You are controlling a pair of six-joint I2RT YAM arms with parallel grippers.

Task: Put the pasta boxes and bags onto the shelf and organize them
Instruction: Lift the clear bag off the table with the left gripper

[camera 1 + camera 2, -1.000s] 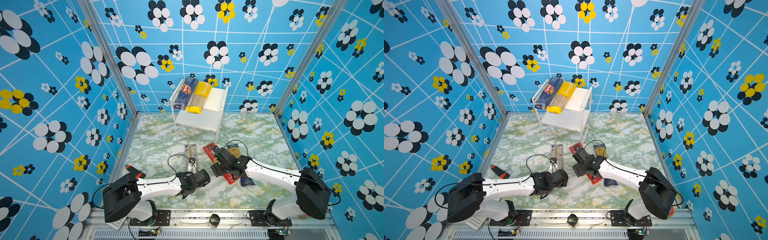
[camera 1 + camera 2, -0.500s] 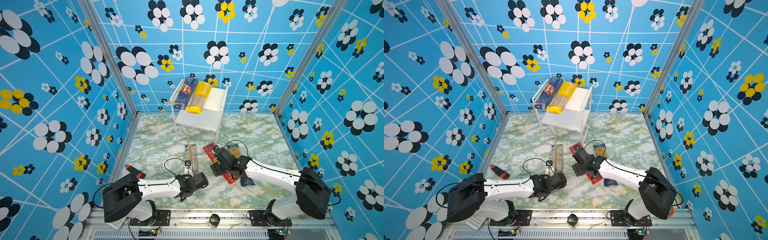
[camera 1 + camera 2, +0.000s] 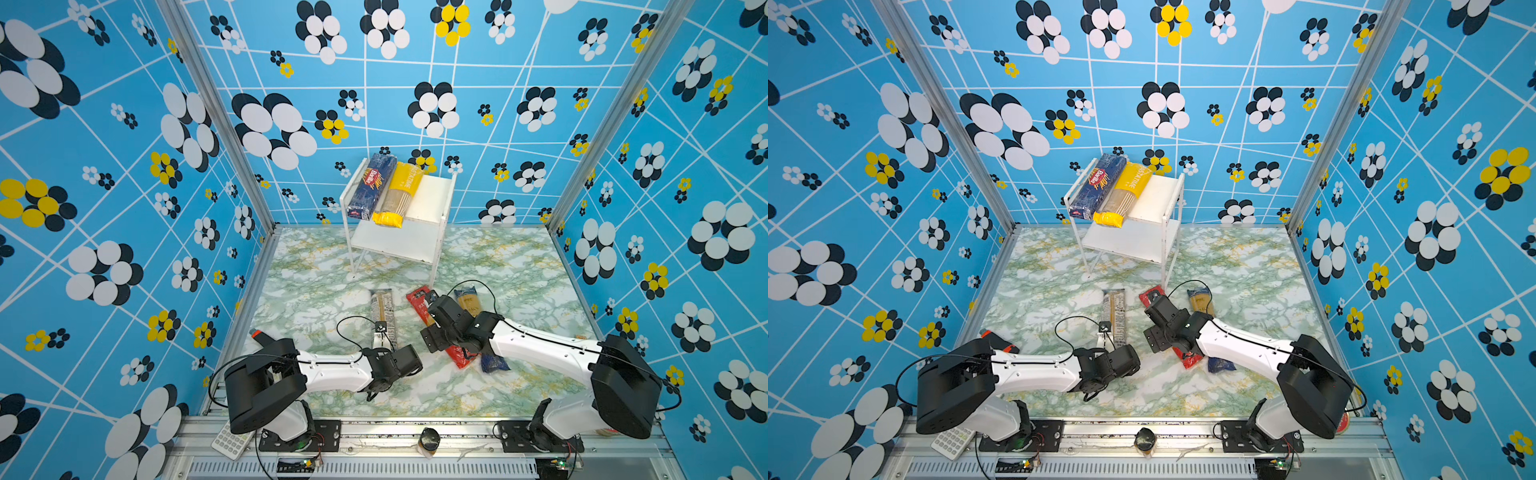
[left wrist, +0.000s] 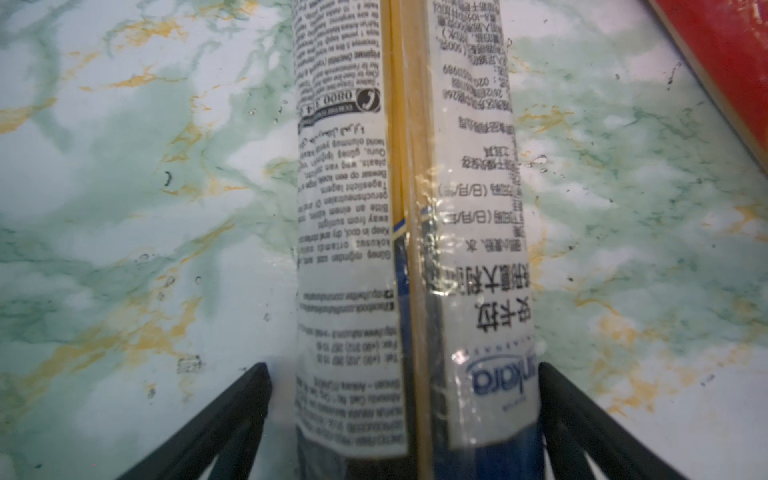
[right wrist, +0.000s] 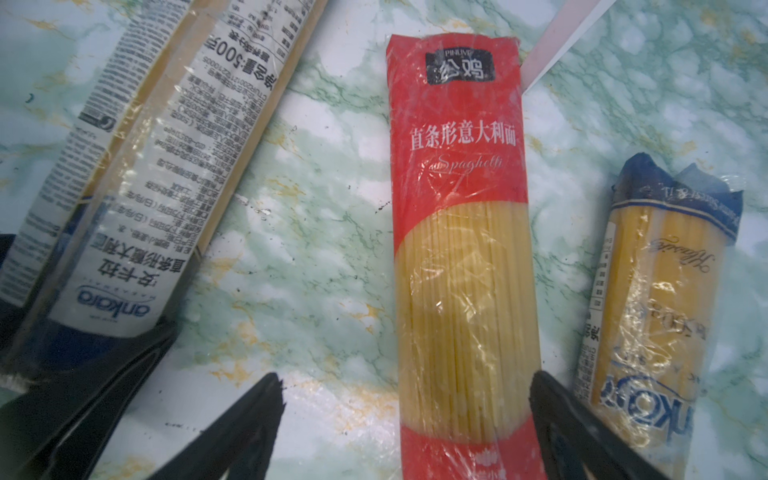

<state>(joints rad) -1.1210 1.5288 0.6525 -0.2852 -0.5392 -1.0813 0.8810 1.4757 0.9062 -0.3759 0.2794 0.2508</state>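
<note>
Left claw (image 4: 401,365): we found it apart, straddling the white-labelled clear spaghetti bag (image 4: 345,208)
Right claw (image 5: 407,376): apart too, over the red-ended clear bag (image 5: 457,166) at its 3 o'clock

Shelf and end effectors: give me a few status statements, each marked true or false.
1. The dark blue Barilla cardboard box lies on the top board of the white two-tier shelf. True.
2. The yellow plastic spaghetti bag lies on the lower board. False: it lies on the top board, beside the box.
3. The left end effector is open, jaws either side of the white-labelled clear spaghetti bag. True.
4. The right end effector is shut on the red-ended clear bag. False: it is open over that bag.
</note>
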